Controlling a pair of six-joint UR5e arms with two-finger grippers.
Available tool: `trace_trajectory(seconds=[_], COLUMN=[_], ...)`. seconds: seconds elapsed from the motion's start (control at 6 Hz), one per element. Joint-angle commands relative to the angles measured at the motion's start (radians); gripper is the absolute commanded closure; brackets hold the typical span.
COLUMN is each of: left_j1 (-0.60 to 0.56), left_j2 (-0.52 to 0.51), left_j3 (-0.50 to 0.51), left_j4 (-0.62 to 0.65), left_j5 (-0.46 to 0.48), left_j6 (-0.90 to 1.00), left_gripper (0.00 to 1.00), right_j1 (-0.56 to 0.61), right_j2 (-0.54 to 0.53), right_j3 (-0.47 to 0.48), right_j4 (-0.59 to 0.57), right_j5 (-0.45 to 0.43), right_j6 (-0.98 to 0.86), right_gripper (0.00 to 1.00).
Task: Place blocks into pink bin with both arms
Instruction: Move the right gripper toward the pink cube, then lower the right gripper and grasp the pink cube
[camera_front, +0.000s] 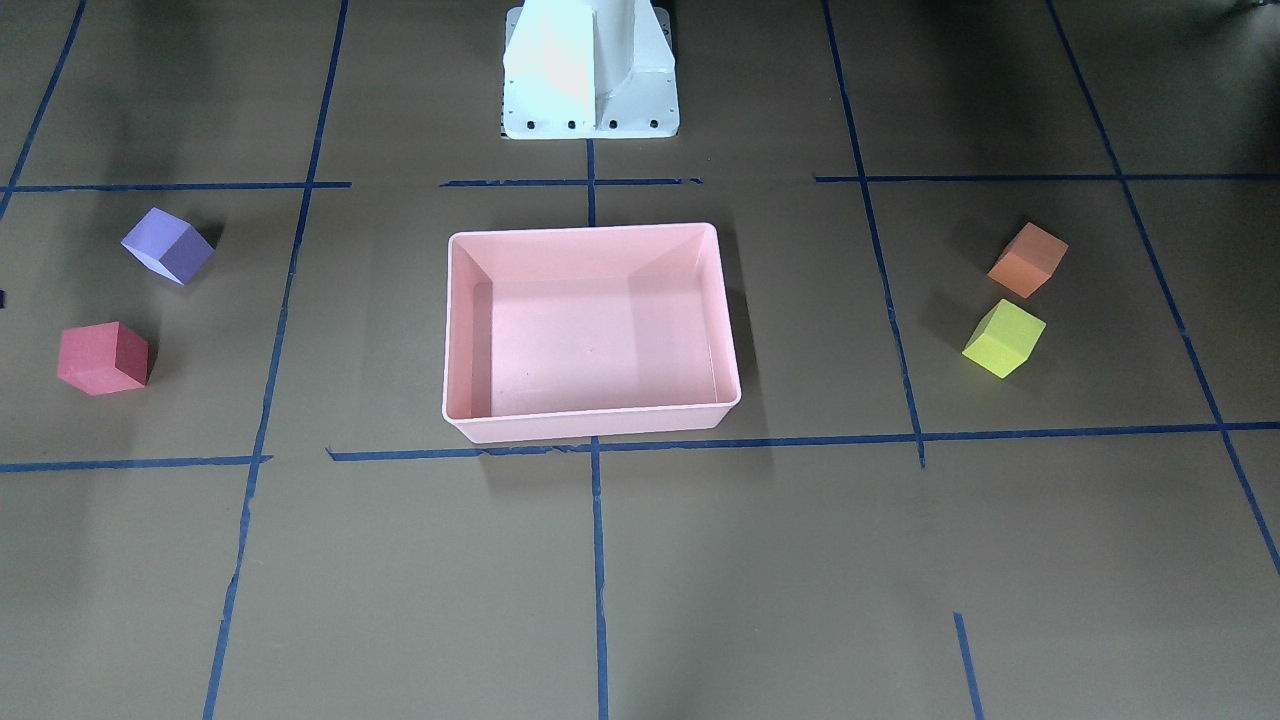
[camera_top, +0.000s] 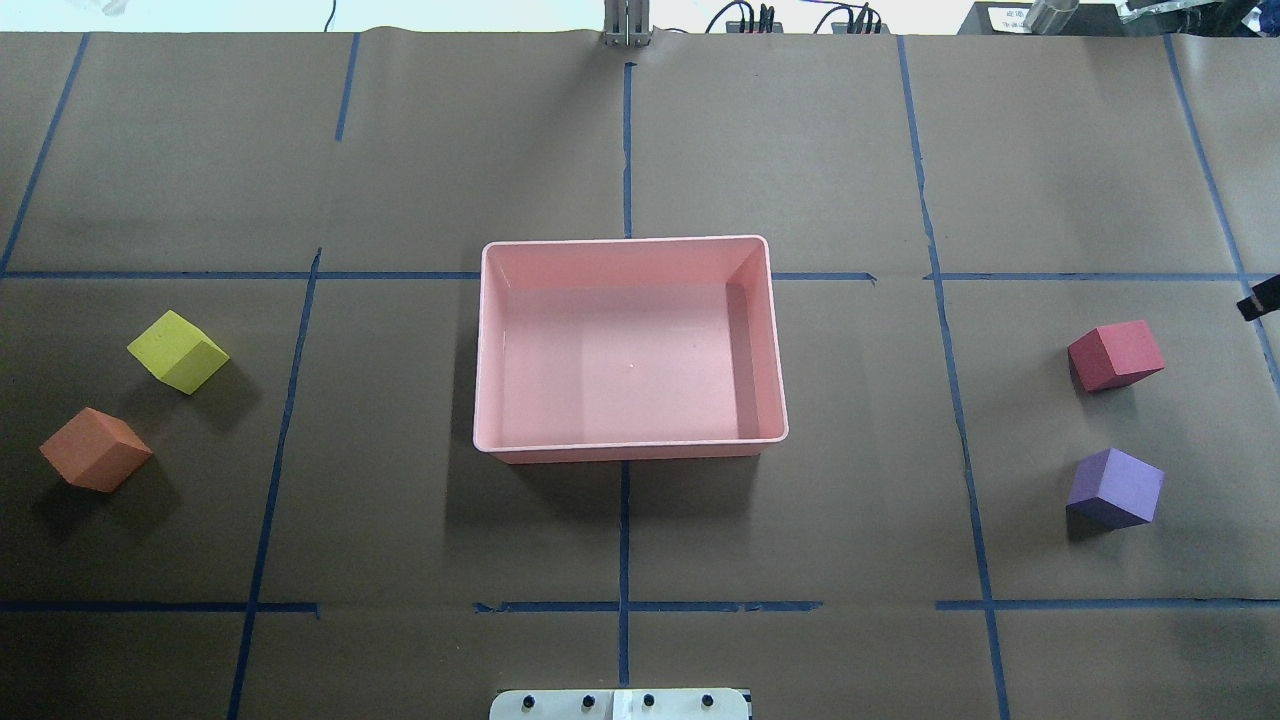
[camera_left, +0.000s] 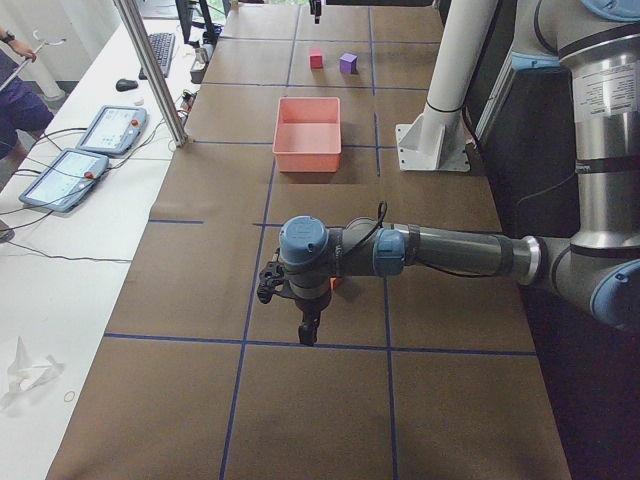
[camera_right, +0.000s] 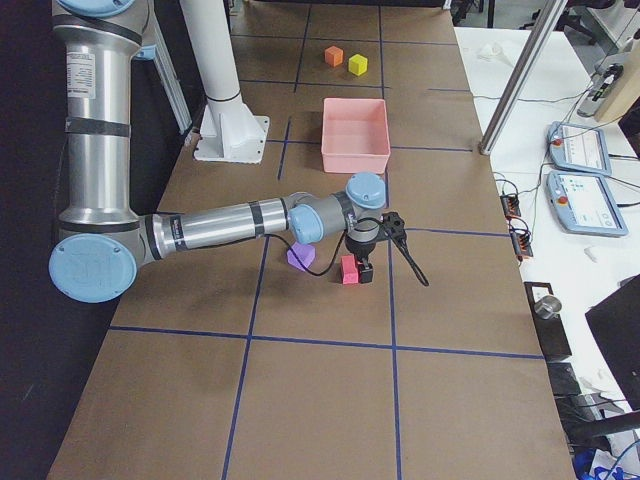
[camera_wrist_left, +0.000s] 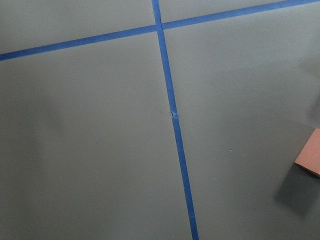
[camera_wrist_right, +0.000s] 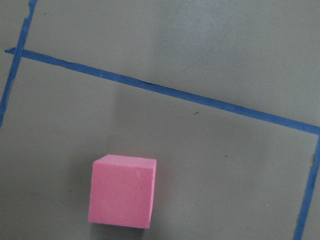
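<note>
In the front-facing view, I read the pink bin (camera_front: 590, 425) at table centre, just before the white pedestal (camera_front: 590, 70). All four blocks lie outside the bin on the brown paper (camera_front: 600, 580). The purple block (camera_front: 168, 246) and red block (camera_front: 103, 358) are on the robot's right, and the orange block (camera_front: 1028, 260) and yellow-green block (camera_front: 1004, 339) are on its left. Each pair is well apart from the bin. The overhead view confirms this layout: red lies farther from the base than purple, and yellow-green lies farther than orange. In the exterior left view, the left arm (camera_left: 450, 252) reaches high over the table. The left gripper (camera_left: 307, 325) points down near the orange block, which is mostly hidden behind the wrist; I cannot tell its finger spacing. In the exterior right view, the right arm (camera_right: 220, 225) has the right gripper (camera_right: 366, 268) in the air near the red block. I cannot tell its opening, but it does not touch the block. The left wrist view shows a blue tape (camera_wrist_left: 172, 115) crossing and one orange corner at the right edge. The right wrist view shows the red block, washed pink, resting apart from the tape.
</note>
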Motion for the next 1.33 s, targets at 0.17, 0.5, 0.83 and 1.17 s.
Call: trace_trajectory(seconds=[0.17,0.5,0.83,1.17], left_j1=[0.000,0.000,0.000,0.000], left_j2=[0.002,0.002,0.002,0.007], left_j3=[-0.003,-0.003,-0.003,-0.015], left_j4=[0.001,0.001,0.001,0.000], left_j5=[-0.031,-0.031,-0.031,-0.031], left_j6=[0.000,0.000,0.000,0.000], left_gripper=[0.00,0.00,0.00,0.00], right_j1=[-0.121,-0.181,-0.233,-0.247], right_j2=[0.034,0.067,0.068,0.082], right_j3=[-0.070,-0.122,-0.177,-0.165], right_j4=[0.132,0.134,0.134,0.132], right_j5=[-0.052,-0.113,-0.138,-0.128], right_j6=[0.196,0.220,0.214,0.220], right_gripper=[0.01,0.00,0.00,0.56])
